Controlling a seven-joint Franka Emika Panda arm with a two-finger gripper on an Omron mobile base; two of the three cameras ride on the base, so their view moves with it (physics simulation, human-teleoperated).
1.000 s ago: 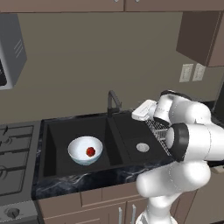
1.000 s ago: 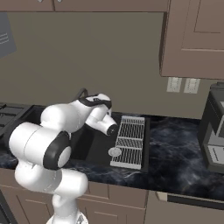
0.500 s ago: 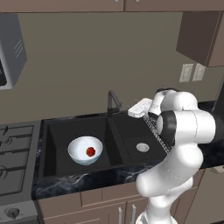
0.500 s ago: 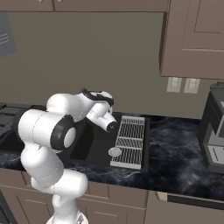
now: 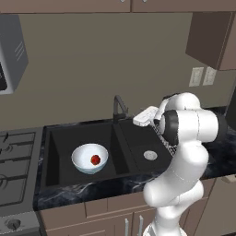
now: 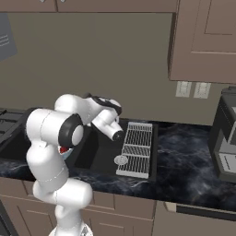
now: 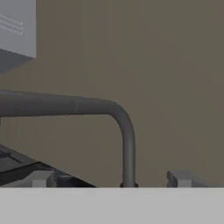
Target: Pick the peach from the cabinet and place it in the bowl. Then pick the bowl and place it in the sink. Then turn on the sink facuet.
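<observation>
One peach [image 5: 95,159] sits inside the bowl [image 5: 84,156], and the bowl rests on the floor of the left half of the sink [image 5: 64,143], nearer its front wall. The right half of the basin holds a round silver drain [image 5: 150,155], a drying rack and nothing else that I can make out.

Up at the far edge of the sink stands the dark faucet [image 5: 119,107], its neck rising and bending over toward the front. The fingers [image 7: 112,178] are spread as wide as they go and pinch nothing; in the hand view the two tips stand apart on either side of the faucet's upright stem [image 7: 128,157], with the curved spout running off to the left above them. Whether either tip touches the stem I cannot tell. From the left base view the white hand [image 5: 146,115] reaches in just right of the faucet, over the divider between the two basins.

Around the sink the countertop [image 6: 184,161] is black marbled stone. A grey slatted drying rack [image 6: 137,147] lies in the right part of the sink. To the far left is a stove top [image 5: 16,161]; at the far right a dark appliance [image 6: 226,138] stands on the stone. The wall behind is plain brown-grey with pale outlets [image 6: 192,89], and a brown upper cabinet [image 6: 205,39] hangs above them. A grey microwave [image 5: 11,50] hangs at the upper left.
</observation>
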